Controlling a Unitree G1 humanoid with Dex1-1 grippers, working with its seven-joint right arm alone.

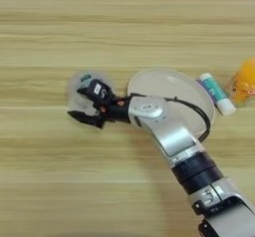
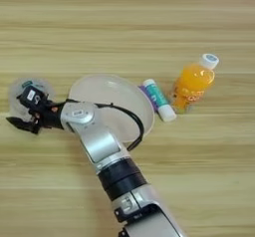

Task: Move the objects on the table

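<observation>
A clear tape roll (image 1: pixel 79 84) with a green-white label lies flat on the table (image 1: pixel 124 27), left of the white oval plate (image 1: pixel 172 89). My right gripper (image 1: pixel 82 103) is down at the roll and open. One black finger (image 1: pixel 89 89) lies over the roll's middle and the other (image 1: pixel 82 117) is just outside its near rim. The silver forearm crosses the plate's near edge. To the plate's right lie the white-teal glue stick (image 2: pixel 159 99) and the orange-drink bottle (image 2: pixel 194 84), its white cap pointing to the far right.
A black cable (image 2: pixel 137 126) loops from the wrist over the plate's near-right rim. Bare wood stretches across the far side and the left near side of the table.
</observation>
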